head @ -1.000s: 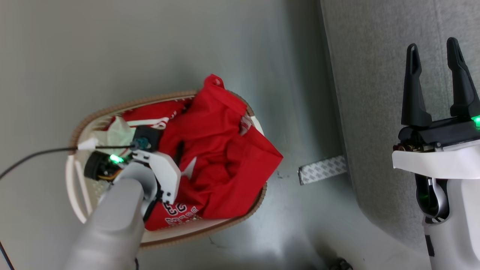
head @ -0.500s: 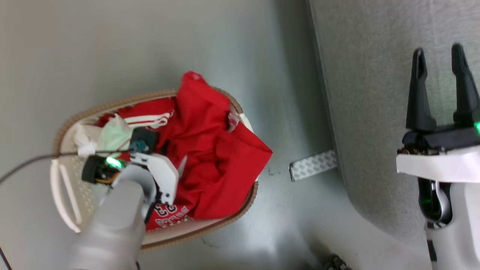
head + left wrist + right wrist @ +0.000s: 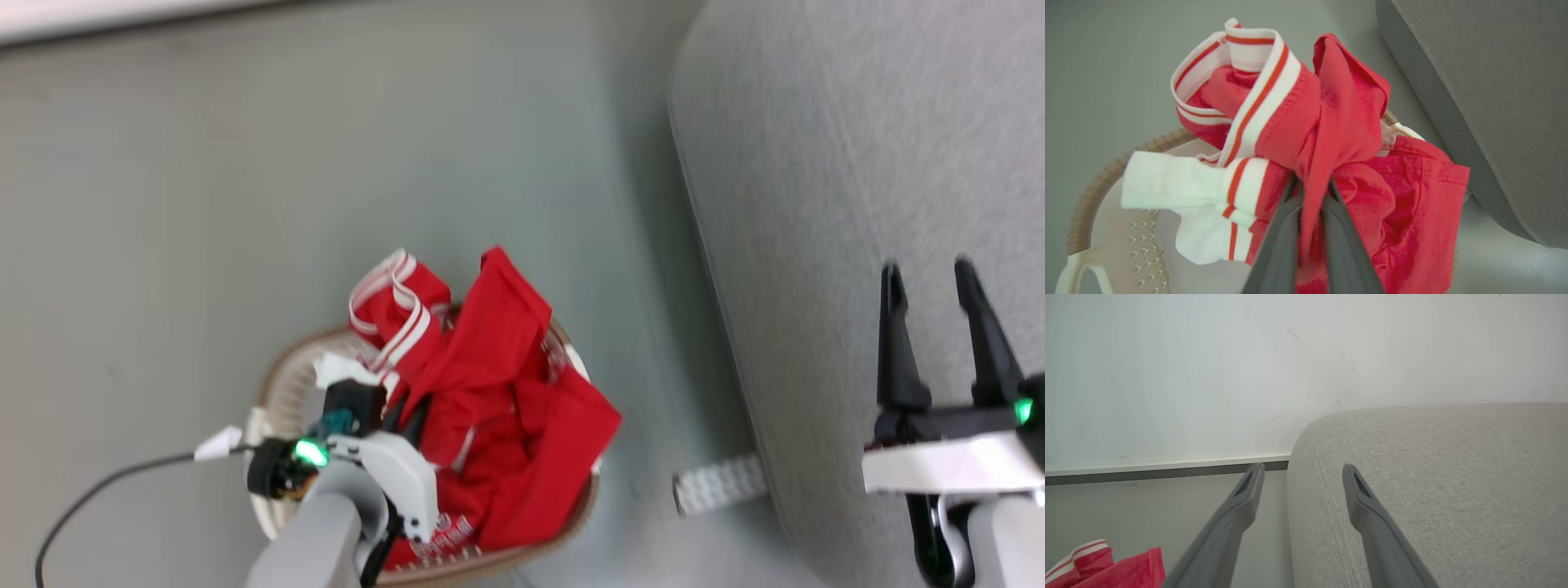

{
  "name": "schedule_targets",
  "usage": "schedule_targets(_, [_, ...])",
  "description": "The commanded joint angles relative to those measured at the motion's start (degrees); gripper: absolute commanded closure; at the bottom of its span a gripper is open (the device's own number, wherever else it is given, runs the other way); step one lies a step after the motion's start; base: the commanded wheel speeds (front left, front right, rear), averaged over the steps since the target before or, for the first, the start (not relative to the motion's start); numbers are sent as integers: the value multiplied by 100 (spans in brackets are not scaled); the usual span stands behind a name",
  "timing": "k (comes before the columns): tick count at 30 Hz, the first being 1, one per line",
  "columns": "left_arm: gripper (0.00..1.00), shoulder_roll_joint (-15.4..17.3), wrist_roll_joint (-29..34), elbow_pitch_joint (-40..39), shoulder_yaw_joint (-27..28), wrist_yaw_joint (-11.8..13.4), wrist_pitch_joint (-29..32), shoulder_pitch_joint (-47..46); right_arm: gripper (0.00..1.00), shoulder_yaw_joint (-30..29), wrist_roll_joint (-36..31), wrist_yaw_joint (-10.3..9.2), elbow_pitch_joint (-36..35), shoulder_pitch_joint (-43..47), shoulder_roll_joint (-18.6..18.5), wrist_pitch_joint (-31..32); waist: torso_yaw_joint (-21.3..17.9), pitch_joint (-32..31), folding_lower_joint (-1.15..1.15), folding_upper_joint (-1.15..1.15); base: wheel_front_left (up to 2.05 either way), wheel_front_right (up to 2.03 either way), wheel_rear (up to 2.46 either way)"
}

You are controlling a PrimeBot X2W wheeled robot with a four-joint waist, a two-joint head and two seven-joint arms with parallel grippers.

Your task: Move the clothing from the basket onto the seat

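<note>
The left gripper [image 3: 1311,183] was clamped on a fold of the red clothing [image 3: 498,384]; the bunch rose out of the basket [image 3: 286,376] on the floor [image 3: 245,163] beside the seat [image 3: 857,163]; the right gripper [image 3: 927,273] held its 2 fingers spread above the seat's left edge.

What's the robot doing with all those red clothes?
It is moving laundry onto the seat. Its left gripper is shut on a bunch of the red clothing, pinching it above the basket, which stands on the floor beside the seat. Some of the clothing hangs down into the basket. The right gripper is open, holding nothing, over the seat. No clothing lies on the part of the seat in view.
</note>
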Motion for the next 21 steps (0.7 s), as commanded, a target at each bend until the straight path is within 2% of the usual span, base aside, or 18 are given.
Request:
schedule_targets(1, [100, -7, -152, -150, -21, -36, -19, 235, 0, -77, -77, -14, 66, 226, -17, -17, 404, -871, 0, 0, 0, 0, 0])
schedule_targets(10, [100, -16, -544, -1097, -154, -27, 20, 900, 0, -319, -305, -14, 229, 939, -18, -17, 798, -2001, 0, 0, 0, 0, 0])
schedule_targets(21, [100, 58, -884, -2547, -122, 257, 375, 1291, 0, -359, -478, -14, 335, 1482, -18, -18, 947, -2876, 0, 0, 0, 0, 0])
